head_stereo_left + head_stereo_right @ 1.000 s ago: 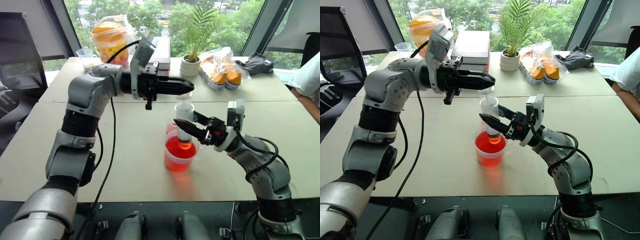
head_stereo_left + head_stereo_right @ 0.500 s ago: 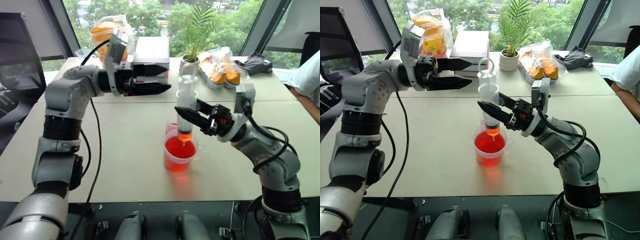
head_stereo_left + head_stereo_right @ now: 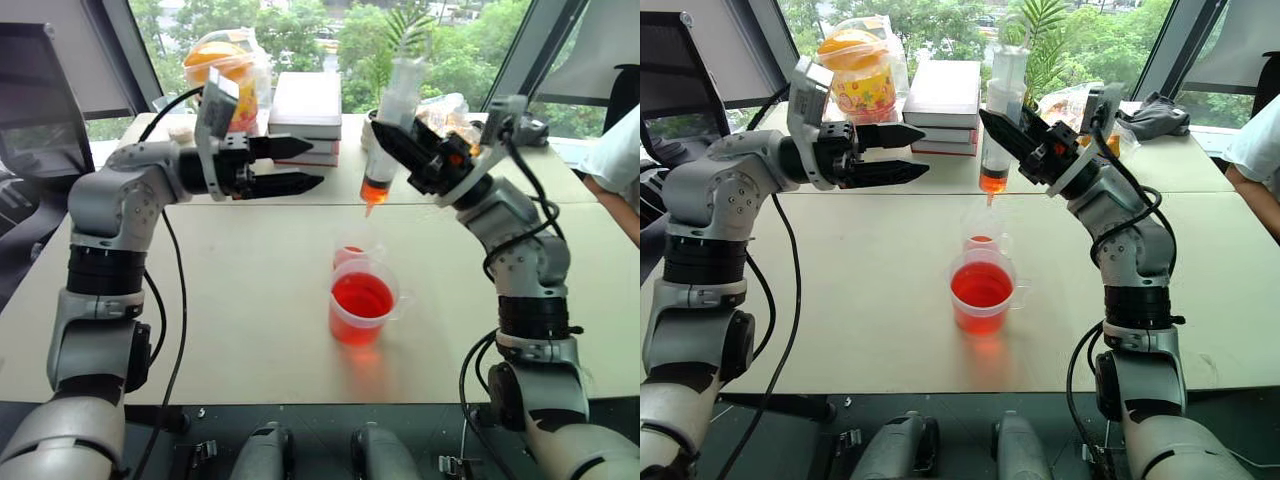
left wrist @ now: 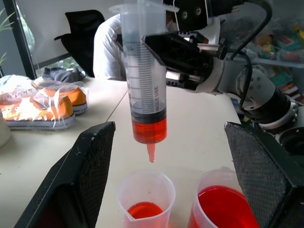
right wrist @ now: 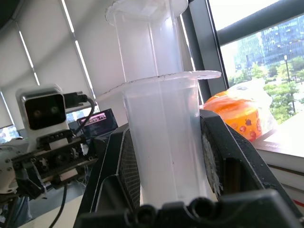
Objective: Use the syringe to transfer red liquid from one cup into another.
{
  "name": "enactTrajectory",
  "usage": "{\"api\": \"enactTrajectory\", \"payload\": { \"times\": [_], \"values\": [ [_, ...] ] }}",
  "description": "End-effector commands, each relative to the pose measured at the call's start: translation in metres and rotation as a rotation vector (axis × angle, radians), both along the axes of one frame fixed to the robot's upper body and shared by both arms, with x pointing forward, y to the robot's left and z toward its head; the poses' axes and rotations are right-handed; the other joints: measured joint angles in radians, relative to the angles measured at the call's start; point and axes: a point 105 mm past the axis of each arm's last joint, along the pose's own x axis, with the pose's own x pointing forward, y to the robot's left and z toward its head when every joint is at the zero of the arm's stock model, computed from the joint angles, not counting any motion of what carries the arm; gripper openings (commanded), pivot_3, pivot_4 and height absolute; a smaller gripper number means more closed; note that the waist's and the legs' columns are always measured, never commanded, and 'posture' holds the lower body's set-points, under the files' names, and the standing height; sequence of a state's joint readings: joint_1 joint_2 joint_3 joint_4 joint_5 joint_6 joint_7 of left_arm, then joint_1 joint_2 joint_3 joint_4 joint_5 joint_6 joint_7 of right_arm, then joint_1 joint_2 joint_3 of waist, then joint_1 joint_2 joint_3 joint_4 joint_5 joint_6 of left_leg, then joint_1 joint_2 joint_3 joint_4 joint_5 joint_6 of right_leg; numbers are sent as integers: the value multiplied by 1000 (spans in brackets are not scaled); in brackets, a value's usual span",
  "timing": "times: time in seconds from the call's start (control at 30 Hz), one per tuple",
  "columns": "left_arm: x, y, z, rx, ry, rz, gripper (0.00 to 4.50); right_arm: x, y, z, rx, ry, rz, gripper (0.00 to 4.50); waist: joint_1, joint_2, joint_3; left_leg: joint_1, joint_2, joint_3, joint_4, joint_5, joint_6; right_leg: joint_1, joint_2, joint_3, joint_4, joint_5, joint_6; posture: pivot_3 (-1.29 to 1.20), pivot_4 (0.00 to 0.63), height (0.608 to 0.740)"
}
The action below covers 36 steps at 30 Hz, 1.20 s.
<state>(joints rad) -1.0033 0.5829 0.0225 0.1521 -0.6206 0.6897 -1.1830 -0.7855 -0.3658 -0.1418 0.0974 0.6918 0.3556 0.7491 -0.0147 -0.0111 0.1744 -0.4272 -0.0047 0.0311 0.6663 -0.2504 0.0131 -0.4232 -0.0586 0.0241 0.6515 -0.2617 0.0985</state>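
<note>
1. Right tool (image 3: 1025, 140) clamps the syringe (image 3: 385, 135) barrel, part-filled with red liquid (image 4: 149, 129), tip above the small cup (image 4: 146, 194).
2. Left tool (image 3: 290, 165), jaws spread and empty, waits beside it.
3. Filling looks done; next, lower the tip and press the plunger. The beaker (image 3: 362, 302) sits just nearer.

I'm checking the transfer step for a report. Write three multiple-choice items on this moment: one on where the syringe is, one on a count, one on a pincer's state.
1. Where is the syringe?
A. lying on the table
B. held up above the smaller cup
C. standing in the beaker

2. How many clear cups hold red liquid?
A. one
B. two
C. three

3. How does the left pincer stand?
A. open, holding nothing
B. shut on the syringe
C. shut on a cup

Answers:
1 B: the right pincer grips its barrel, tip over the smaller cup.
2 B: beaker and smaller cup both show red.
3 A: its fingers are spread beside the syringe.
</note>
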Motion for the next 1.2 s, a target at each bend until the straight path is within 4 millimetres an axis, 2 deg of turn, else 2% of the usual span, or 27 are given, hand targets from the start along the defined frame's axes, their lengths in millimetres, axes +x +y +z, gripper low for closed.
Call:
{"api": "enactTrajectory", "payload": {
  "times": [0.03, 0.17, 0.3, 0.47, 0.7, 0.8, 0.93, 0.97, 1.0, 1.2],
  "values": [
    [-3, -4, 21, -32, -85, 3, 3777, 3, 9, -9, -27, -62, 12, 1413, -1, 0, 0, 0, 0, 0, 0, 0, 0, 0, 0, 0, 0, 0, 0, 0, 150, 740],
    [10, -17, 33, -62, -124, 22, 3777, 10, 12, -40, -68, -44, -26, 1413, 5, 0, 0, 0, 0, 0, 0, 0, 0, 0, 0, 0, 0, 0, 0, 0, 150, 740],
    [28, -34, 44, -94, -133, 54, 3777, 7, 15, -43, -64, -50, -25, 1413, 3, 0, 0, 0, -1, 0, 1, 0, 0, 1, -1, 0, 0, 0, 0, 0, 150, 740],
    [36, -50, 50, -102, -127, 36, 3777, 4, 17, -46, -79, -56, -19, 1413, -3, 0, 0, 0, 0, 0, 0, 0, 0, 0, 1, 0, 0, 0, 0, 0, 150, 740],
    [43, -63, 42, -82, -70, 8, 3777, 1, 18, -48, -91, -62, -21, 1413, -2, 0, 0, 0, 0, 1, -1, 0, 0, -1, 1, 0, 0, 0, 0, 0, 150, 740],
    [46, -66, 38, -72, -51, 11, 3007, 0, 18, -47, -94, -66, -21, 1413, -2, 0, 0, 0, 0, 1, 0, 0, 0, -1, 1, 0, 0, 0, 0, 0, 150, 740],
    [46, -68, 37, -75, -44, -2, 1003, 0, 18, -46, -102, -71, -21, 1413, 1, 0, 0, 0, 0, 0, 0, 0, 0, -1, 1, 0, 0, 0, 0, 0, 150, 740],
    [46, -69, 37, -76, -43, -6, 386, 0, 18, -46, -104, -72, -22, 1413, 1, 0, 0, 0, 0, 0, 0, 0, 0, -1, 1, 0, 0, 0, 0, 0, 150, 740],
    [45, -69, 37, -76, -43, -9, 27, 0, 17, -46, -104, -73, -22, 1413, 1, 0, 0, 0, 0, 0, 0, 0, 0, -1, 1, 0, 0, 0, 0, 0, 150, 740],
    [39, -69, 26, -24, -38, -52, 27, -1, 17, -41, -106, -87, -17, 1413, -3, 0, 0, 0, 0, 0, 0, 0, 0, -1, 1, 0, 1, 0, 0, 0, 150, 740]
  ]
}}
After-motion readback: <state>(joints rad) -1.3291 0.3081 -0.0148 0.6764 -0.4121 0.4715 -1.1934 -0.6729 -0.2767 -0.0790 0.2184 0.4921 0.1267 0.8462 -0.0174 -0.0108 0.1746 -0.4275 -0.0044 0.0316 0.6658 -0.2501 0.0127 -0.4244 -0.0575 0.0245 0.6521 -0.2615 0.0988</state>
